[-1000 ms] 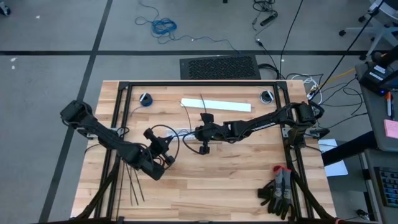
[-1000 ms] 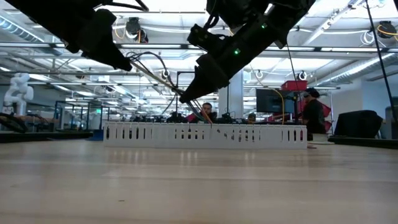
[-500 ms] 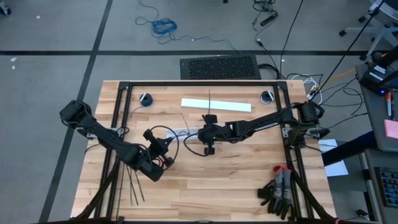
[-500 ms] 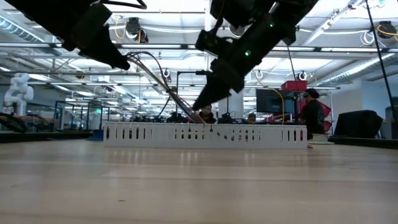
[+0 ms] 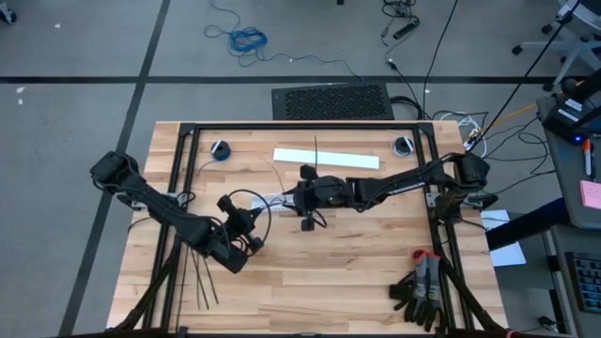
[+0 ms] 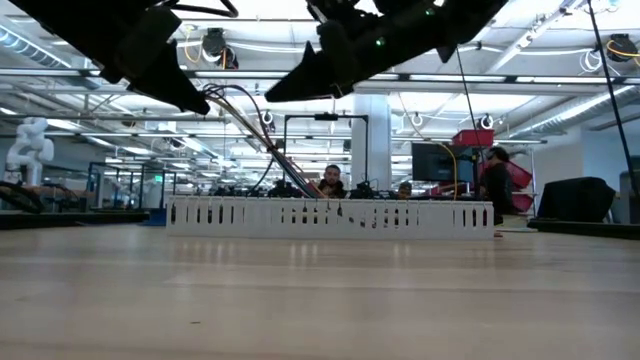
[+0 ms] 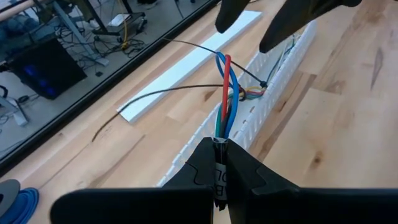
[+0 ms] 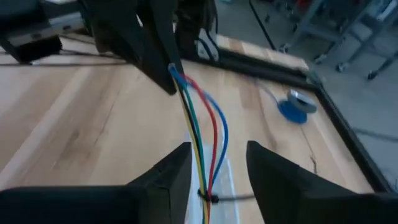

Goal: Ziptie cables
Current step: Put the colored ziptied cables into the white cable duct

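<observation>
Your right claw (image 5: 289,198) hovers mid-bench (image 5: 357,272), beside the white duct (image 5: 327,159). Left claw (image 5: 252,218) sits nearby. Spare zipties (image 5: 202,282) lie near-left; gloves (image 5: 420,291) near-right.

Right gripper lets go and lifts away

The right gripper (image 8: 214,168), clamped at the cables (image 7: 226,93) a second ago, now has its fingers parted and has risen clear, shifting slightly toward the left arm; the ziptie (image 7: 205,62) it pulled stays cinched round the bundle.
</observation>
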You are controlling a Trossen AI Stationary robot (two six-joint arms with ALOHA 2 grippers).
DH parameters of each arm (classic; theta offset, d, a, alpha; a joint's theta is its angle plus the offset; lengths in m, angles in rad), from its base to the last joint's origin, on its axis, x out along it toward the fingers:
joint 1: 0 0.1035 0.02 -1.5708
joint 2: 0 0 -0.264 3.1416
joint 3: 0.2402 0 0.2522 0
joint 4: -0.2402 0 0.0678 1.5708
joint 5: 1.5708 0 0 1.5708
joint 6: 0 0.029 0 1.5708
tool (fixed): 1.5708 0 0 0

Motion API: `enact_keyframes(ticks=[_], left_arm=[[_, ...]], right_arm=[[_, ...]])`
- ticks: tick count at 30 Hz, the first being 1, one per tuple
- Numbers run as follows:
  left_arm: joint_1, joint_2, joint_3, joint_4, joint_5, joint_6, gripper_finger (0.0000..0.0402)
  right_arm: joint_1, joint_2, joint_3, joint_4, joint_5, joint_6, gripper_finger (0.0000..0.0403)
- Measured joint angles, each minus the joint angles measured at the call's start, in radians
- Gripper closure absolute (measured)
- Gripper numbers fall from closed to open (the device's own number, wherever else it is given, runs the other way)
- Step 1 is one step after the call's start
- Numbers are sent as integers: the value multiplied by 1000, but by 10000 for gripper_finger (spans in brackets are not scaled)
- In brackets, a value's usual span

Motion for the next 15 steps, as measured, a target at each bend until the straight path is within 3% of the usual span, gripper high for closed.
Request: enact_keyframes(ticks=[6,15], left_arm=[[0,1,0,17,3,4,389],[15,1,0,82,14,80,389]], right_arm=[[-13,37,10,84,-88,6,272],[-36,131,81,85,-92,20,282]])
